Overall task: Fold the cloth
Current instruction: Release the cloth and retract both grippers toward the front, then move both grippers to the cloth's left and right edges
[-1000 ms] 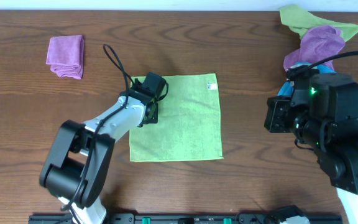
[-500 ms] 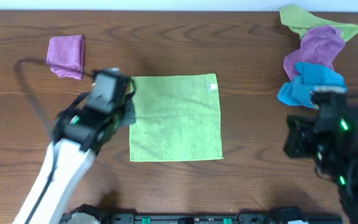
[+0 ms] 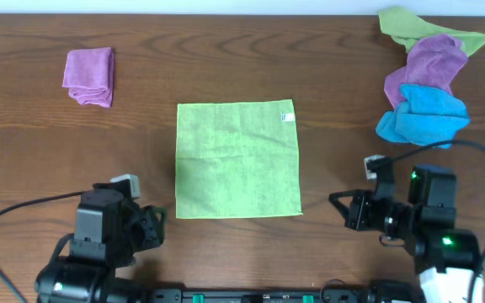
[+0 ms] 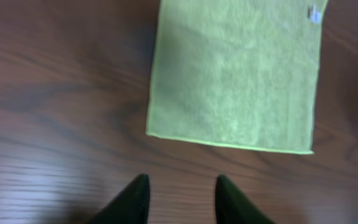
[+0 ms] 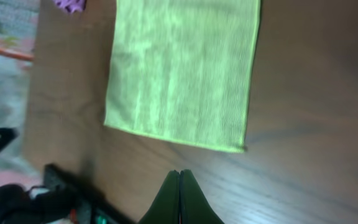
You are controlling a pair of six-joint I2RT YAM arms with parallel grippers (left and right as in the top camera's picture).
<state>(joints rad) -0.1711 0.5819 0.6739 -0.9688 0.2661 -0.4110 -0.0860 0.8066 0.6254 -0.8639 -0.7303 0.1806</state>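
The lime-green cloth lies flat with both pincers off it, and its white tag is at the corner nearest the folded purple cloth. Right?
No. The white tag on the lime-green cloth sits at its far right corner, toward the pile of cloths, as the overhead view shows. The rest is right.

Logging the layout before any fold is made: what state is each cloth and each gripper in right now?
the cloth: spread flat, unfolded.
left gripper: open, empty, off the cloth.
right gripper: shut, empty, off the cloth.
left purple cloth: folded.
dull green cloth: crumpled, in the heap.
right purple cloth: crumpled, in the heap.
blue cloth: crumpled, in the heap.
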